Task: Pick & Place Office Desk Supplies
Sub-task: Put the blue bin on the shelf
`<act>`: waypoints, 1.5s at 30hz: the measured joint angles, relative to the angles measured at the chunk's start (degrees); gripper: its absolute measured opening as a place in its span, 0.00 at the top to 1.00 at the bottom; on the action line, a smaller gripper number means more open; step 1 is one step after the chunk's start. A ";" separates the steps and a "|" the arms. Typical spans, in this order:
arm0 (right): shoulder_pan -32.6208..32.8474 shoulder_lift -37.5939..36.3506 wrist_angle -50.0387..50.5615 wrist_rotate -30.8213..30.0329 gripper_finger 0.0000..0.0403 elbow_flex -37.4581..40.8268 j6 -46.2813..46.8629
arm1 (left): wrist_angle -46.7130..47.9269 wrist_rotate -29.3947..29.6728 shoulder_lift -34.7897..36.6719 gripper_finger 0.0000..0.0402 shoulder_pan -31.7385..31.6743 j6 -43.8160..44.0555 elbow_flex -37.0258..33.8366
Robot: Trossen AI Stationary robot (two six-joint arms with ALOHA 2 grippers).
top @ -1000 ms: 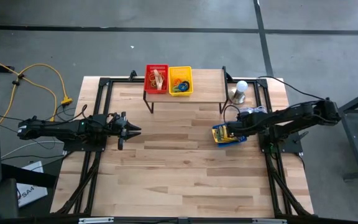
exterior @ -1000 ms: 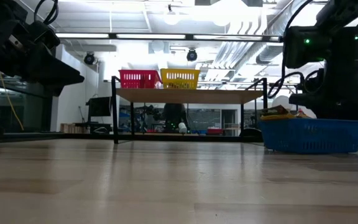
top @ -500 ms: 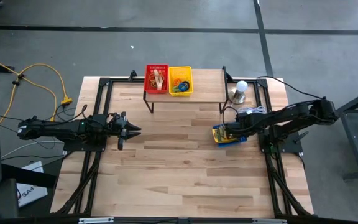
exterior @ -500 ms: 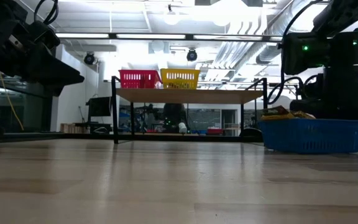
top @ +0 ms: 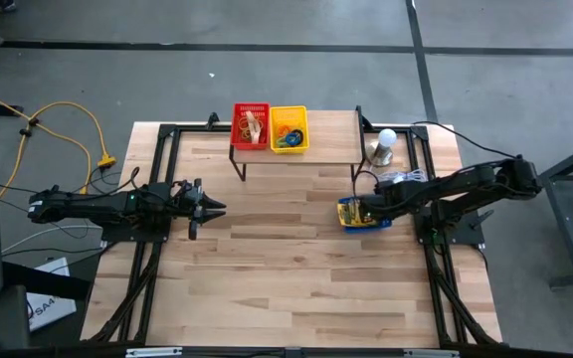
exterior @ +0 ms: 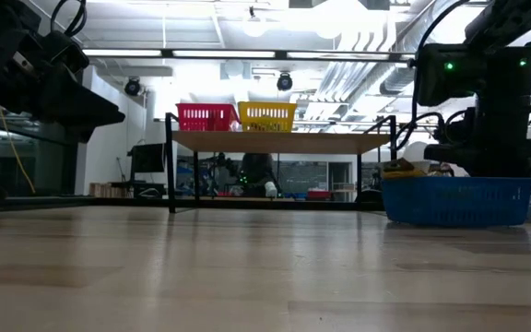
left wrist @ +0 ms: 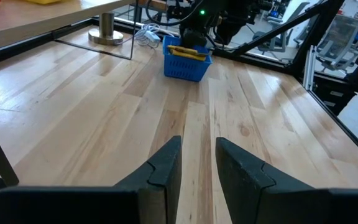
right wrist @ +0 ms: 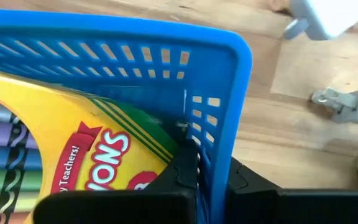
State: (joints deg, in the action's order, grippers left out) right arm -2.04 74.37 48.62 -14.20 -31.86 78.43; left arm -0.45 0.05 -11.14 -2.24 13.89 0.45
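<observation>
Our right jaws have just pinched together on the wall of the blue basket, one finger inside against the crayon box and one outside; a second ago they stood apart over it. The basket has also slid a little toward the desk's middle since then, so we judge the arm now holds the whole basket by its rim rather than a single item, and that a lift or a drag toward the shelf is the step in hand. The crayon box lies flat inside that basket, tilted against the wall. Beside the basket, toward the desk's right rear corner, sit the white bulb and a tangle of white wire, close enough to snag. The red basket and yellow basket stand on the raised shelf at the rear. Our left jaws hover narrowly parted over bare desk, well apart, leaving the middle free.
</observation>
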 joint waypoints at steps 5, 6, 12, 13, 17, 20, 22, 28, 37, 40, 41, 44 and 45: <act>0.13 -0.80 -1.31 1.29 0.99 0.04 -2.50 | 0.00 -0.02 -0.01 0.76 0.02 0.02 0.00; 0.17 -1.06 -1.49 1.78 0.99 0.04 -3.17 | 0.00 0.00 0.01 0.76 0.00 0.00 0.00; 0.17 -3.47 -1.45 4.58 0.99 -1.72 -8.45 | 0.00 -0.01 0.00 0.76 0.01 0.02 0.00; 0.17 -4.07 -1.23 4.83 0.99 -2.65 -9.72 | -0.01 0.00 0.00 0.76 0.01 0.01 0.00; 0.27 -5.52 -0.69 5.79 0.99 -7.62 -15.80 | 0.00 -0.02 -0.01 0.76 0.01 0.01 0.00; 0.33 -5.77 0.76 6.47 0.99 -12.37 -20.89 | 0.00 -0.02 -0.01 0.76 0.02 0.02 0.00; 0.33 -5.77 1.32 6.87 0.99 -15.57 -24.46 | 0.00 -0.01 -0.01 0.76 0.00 0.01 0.00; 0.29 -5.77 2.94 6.75 0.99 -25.40 -33.98 | -0.01 -0.02 0.01 0.76 0.01 0.01 0.00; -0.16 -5.20 7.50 6.85 0.99 -35.43 -47.08 | -0.02 -0.02 0.01 0.76 0.00 0.02 0.00; -1.90 -3.78 9.33 7.90 0.99 -37.68 -50.68 | 0.00 -0.02 -0.01 0.76 0.02 0.00 0.00; -2.84 -2.97 10.14 8.60 0.99 -38.48 -51.68 | -0.01 -0.01 -0.01 0.76 0.02 0.01 0.00; -6.40 -0.37 11.89 11.59 0.99 -41.08 -55.45 | 0.00 -0.01 0.01 0.76 0.01 0.02 0.00; -7.75 0.61 12.19 12.90 0.99 -42.01 -57.35 | 0.00 -0.01 -0.01 0.76 0.02 0.02 0.00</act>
State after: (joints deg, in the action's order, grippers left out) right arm -9.79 74.98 60.81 -1.31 -73.87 21.08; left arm -0.45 0.04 -11.16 -2.22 13.91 0.45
